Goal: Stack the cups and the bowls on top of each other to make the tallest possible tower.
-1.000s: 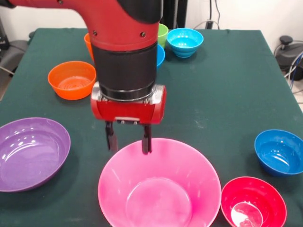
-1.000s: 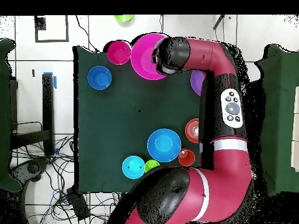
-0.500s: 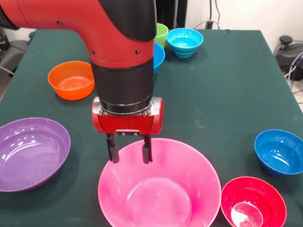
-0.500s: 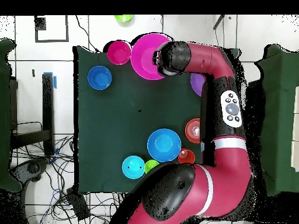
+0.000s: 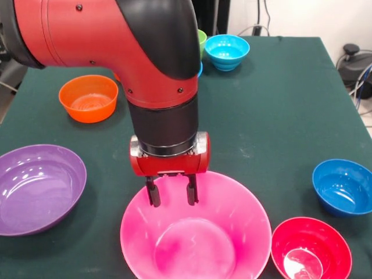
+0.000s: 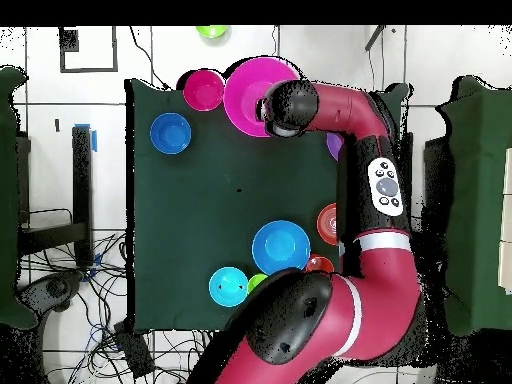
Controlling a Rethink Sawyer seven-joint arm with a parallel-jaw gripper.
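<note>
Over the pink bowl (image 5: 196, 232), near edge, I've lowered the gripper (image 5: 171, 196), jaws fully open, empty; prob lining up a rim grab.

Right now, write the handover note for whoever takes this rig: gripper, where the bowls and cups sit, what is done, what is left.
Gripper: open, empty, fingers hanging over the far rim of the pink bowl, both inside the wall as far as the front view shows.
Front view: purple bowl left of the pink one; red bowl and blue bowl to its right.
Farther back: orange bowl, light blue bowl; a green rim shows behind the arm.
Done: nothing stacked that either view shows.
Left: the whole tower. The pink bowl looks like the next pick.
</note>
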